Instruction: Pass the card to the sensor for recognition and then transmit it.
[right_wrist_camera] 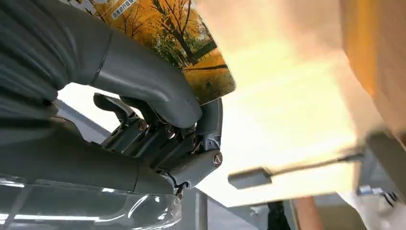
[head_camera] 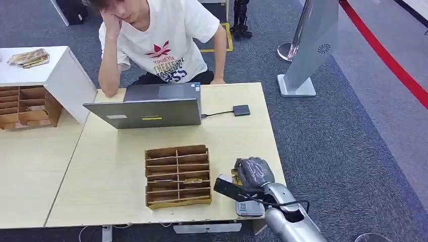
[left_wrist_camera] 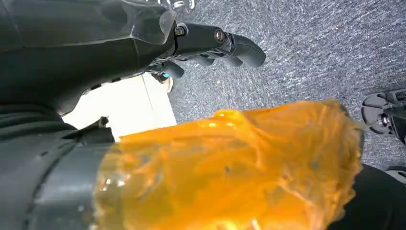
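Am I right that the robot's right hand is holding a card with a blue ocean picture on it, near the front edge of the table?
Not quite. The card in the right hand shows golden autumn trees, not a blue ocean; the right wrist view shows this. The rest holds: the hand is near the table's front edge.

We read "YoudiYis" and "THEATER" on person's white T-shirt; Chinese print on card too small to read.

Wood, glossy print, matt plastic

I see a pale matt wood-grain table, a raw wooden organiser, a glossy printed card under smooth matt grey plastic fingers, and rough grey carpet.
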### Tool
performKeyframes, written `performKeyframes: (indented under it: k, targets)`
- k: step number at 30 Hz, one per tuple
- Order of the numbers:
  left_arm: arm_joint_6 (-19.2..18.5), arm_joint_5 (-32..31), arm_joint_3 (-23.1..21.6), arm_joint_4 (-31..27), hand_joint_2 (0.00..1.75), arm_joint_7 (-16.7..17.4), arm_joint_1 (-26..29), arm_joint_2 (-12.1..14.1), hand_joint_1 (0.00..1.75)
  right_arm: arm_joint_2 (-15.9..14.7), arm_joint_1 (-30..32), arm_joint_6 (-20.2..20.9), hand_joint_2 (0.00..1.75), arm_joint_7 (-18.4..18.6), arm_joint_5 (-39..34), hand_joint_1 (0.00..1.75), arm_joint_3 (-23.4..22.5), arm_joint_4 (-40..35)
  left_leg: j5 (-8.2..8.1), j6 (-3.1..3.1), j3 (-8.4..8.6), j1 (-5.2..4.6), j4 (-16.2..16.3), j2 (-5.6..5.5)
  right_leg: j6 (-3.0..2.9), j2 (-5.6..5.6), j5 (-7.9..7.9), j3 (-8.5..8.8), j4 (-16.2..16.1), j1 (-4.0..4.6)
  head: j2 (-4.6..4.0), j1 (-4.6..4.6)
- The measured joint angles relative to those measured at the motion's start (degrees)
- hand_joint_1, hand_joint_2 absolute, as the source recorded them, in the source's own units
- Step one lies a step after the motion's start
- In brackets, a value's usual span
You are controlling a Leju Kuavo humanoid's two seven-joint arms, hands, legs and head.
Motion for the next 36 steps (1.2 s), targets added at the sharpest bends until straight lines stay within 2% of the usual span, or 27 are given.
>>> performKeyframes:
  k: [12, 36]
  targets:
    - [0.00, -0.07, 0.11, 0.00, 0.00, 0.17, 0.01, 0.00, 0.00, 0.04, -0.49, -0.85, 1.75, -0.02, 0.70, 1.75, 0.13, 4.22, 0.00, 0.00, 0.02, 0.00, 0.00, 0.00, 0.00, 0.00, 0.00, 0.01, 0.00, 0.00, 0.00, 0.00]
    - [-0.02, -0.22, 1.42, 0.00, 0.00, 0.17, 0.01, -0.02, 0.00, 0.09, -1.62, -0.31, 1.75, -0.04, 0.68, 1.75, 0.11, 6.13, 0.01, 0.00, 0.04, 0.00, 0.00, 0.01, 0.01, 0.00, 0.01, 0.03, 0.00, 0.00, 0.00, 0.00]
